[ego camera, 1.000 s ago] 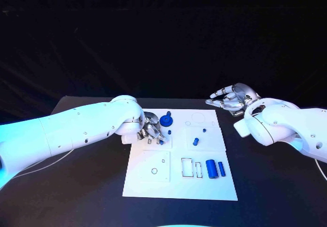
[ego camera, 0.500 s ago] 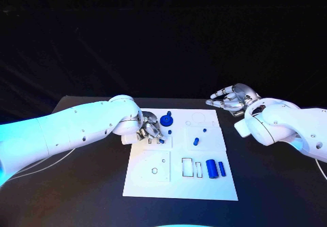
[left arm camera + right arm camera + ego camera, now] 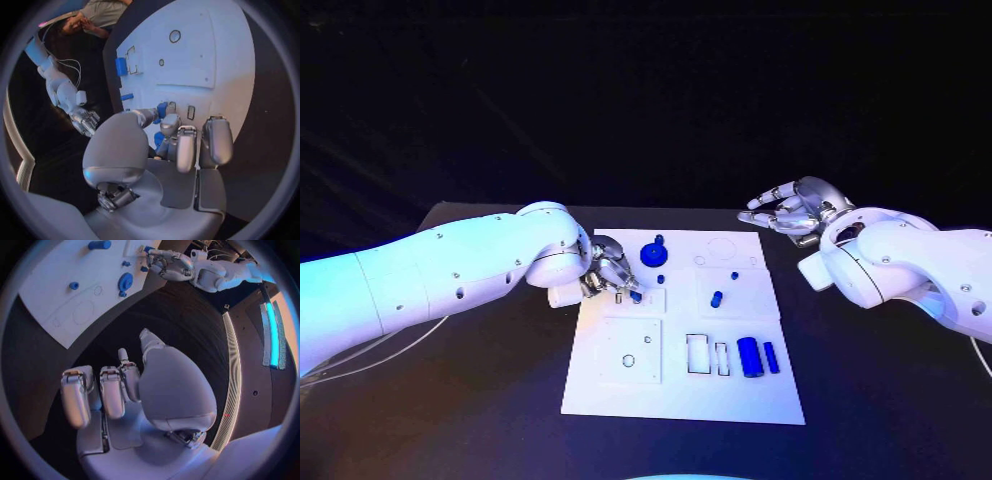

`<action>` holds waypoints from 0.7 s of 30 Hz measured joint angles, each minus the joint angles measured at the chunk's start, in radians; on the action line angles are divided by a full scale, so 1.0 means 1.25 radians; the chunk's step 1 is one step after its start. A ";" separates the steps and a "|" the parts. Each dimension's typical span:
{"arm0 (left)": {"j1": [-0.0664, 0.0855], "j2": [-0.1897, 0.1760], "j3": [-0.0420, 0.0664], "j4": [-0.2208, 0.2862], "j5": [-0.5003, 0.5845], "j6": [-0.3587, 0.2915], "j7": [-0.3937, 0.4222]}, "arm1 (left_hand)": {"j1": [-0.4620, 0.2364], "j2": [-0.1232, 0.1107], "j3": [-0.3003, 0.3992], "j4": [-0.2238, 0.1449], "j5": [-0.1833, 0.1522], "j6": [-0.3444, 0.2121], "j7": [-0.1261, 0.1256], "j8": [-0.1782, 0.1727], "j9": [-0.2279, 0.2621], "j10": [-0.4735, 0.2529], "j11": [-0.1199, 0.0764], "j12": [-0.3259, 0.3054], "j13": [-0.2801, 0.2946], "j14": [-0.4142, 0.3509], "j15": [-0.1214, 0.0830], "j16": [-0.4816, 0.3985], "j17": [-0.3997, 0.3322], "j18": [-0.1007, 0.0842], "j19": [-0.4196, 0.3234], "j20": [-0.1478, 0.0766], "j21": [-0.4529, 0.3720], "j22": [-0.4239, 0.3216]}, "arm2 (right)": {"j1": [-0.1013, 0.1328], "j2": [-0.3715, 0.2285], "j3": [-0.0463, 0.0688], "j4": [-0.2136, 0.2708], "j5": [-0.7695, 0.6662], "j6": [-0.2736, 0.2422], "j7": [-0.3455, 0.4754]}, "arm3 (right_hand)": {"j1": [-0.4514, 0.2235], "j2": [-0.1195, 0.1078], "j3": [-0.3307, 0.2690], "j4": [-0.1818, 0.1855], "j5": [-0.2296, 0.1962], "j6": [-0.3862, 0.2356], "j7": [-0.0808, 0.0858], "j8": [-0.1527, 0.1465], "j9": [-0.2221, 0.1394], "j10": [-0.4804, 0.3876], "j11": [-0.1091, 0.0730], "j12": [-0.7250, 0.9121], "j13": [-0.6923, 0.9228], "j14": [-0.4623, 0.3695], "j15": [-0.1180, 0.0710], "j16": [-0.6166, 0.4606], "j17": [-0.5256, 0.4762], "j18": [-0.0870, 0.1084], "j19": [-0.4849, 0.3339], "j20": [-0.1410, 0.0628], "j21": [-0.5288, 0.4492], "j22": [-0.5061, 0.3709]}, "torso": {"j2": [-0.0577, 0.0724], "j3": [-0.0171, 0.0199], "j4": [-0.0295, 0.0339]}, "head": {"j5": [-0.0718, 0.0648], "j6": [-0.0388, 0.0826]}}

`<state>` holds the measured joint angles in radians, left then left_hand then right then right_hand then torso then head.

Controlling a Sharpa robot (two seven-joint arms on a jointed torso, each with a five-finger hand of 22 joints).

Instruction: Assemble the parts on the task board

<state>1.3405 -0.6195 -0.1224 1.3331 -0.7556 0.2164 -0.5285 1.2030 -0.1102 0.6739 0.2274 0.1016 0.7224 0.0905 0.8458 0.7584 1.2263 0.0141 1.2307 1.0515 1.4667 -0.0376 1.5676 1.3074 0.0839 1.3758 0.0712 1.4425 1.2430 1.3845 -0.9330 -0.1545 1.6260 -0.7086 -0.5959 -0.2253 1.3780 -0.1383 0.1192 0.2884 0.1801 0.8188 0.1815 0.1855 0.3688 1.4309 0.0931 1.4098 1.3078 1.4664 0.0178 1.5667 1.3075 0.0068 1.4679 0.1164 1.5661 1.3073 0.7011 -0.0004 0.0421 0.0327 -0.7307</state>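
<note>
Blue peg (image 3: 635,294) sits pinched in the left hand (image 3: 609,274) at the board's (image 3: 682,385) ten o'clock; tilted, it could jam or slip. Right hand (image 3: 790,208) hovers open, holding nothing, off the board's two o'clock corner.

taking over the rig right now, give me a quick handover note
Left hand: over the task board's left edge, fingers curled on a small blue part.
Right hand: off the board's far right corner, holding nothing, fingers apart.
On the board: blue round part far middle, small blue piece centre, two blue cylinders lying right of the outlined slots.
Done: not clear that anything is seated.
Left: place the held part, then the rest.
</note>
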 measured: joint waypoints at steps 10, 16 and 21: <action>0.000 -0.006 0.000 0.020 -0.064 -0.030 -0.001 | -0.006 0.000 0.002 0.002 -0.001 0.000 0.000 0.003 0.000 0.005 0.000 0.000 0.002 0.000 0.000 0.000 0.000 0.000 0.001 -0.001 0.004 0.001 | 0.000 0.001 0.000 -0.003 -0.001 0.003 -0.001 | 0.000 0.000 0.000 0.000 0.000 0.000 0.000 0.000 0.000 0.000 0.000 0.000 0.000 0.000 0.000 0.000 0.000 0.000 0.000 0.000 0.000 0.001 | 0.000 -0.0007 0.0002 | 0.004 -0.003; -0.001 -0.004 0.000 0.027 -0.110 -0.044 -0.001 | -0.008 -0.002 0.002 0.002 0.002 0.000 0.000 0.004 0.001 0.006 0.000 0.000 0.003 0.000 0.000 0.000 0.000 0.000 0.001 -0.001 0.004 0.003 | -0.001 0.004 -0.001 -0.005 -0.002 0.007 -0.003 | 0.000 0.000 0.000 0.000 0.000 0.000 0.000 0.000 0.000 0.000 0.000 0.000 0.000 0.000 0.000 0.000 0.000 0.000 0.000 0.000 0.000 0.001 | 0.001 -0.0008 -0.0005 | 0.007 -0.006; -0.004 -0.002 0.000 0.031 -0.138 -0.054 -0.001 | -0.010 -0.004 0.004 0.004 0.002 0.000 0.000 0.004 0.009 0.006 0.000 0.000 0.004 0.000 0.000 0.000 0.000 0.000 0.001 -0.001 0.004 0.005 | -0.002 0.004 -0.001 -0.005 -0.003 0.009 -0.003 | 0.000 0.000 0.000 0.000 0.000 0.000 0.000 0.000 0.000 0.000 0.000 0.000 0.000 0.000 0.000 0.000 0.000 0.000 0.000 0.000 0.000 0.001 | 0.001 -0.0008 -0.0005 | 0.008 -0.007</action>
<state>1.3358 -0.6225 -0.1228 1.3715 -0.9279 0.1496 -0.5300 1.1904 -0.1149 0.6794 0.2328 0.1037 0.7226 0.0907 0.8504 0.7691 1.2333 0.0142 1.2307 1.0563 1.4667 -0.0375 1.5676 1.3074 0.0840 1.3774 0.0698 1.4472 1.2487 1.3822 -0.9277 -0.1555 1.6195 -0.7122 -0.5842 -0.2297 1.3780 -0.1383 0.1192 0.2884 0.1801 0.8188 0.1815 0.1854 0.3687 1.4309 0.0931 1.4098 1.3076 1.4664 0.0178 1.5667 1.3074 0.0069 1.4679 0.1164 1.5661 1.3080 0.7022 -0.0013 0.0414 0.0430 -0.7398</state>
